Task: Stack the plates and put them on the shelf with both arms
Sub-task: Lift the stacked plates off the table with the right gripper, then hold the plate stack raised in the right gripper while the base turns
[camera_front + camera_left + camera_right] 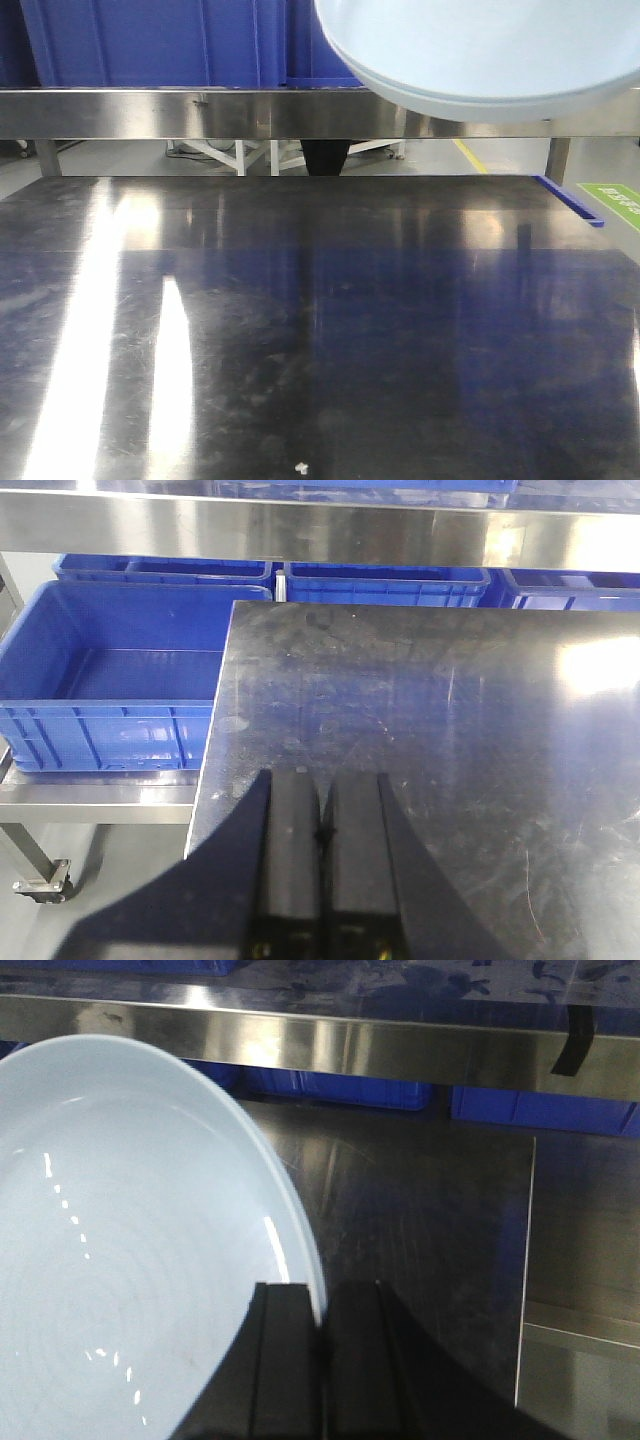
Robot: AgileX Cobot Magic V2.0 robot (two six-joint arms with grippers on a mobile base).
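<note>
A pale blue-white glossy plate fills the left of the right wrist view, held up in the air. My right gripper is shut on its rim, one finger inside the plate and one outside. The same plate shows from below at the top right of the front view, in front of the steel shelf. My left gripper is shut with nothing between its fingers, hovering over the near left corner of the steel table. Only one plate is distinguishable.
Blue plastic bins sit on a lower steel rack left of the table, with more bins behind it under the shelf. A blue strip lies along the table's far right edge. Black tape marks the shelf rail.
</note>
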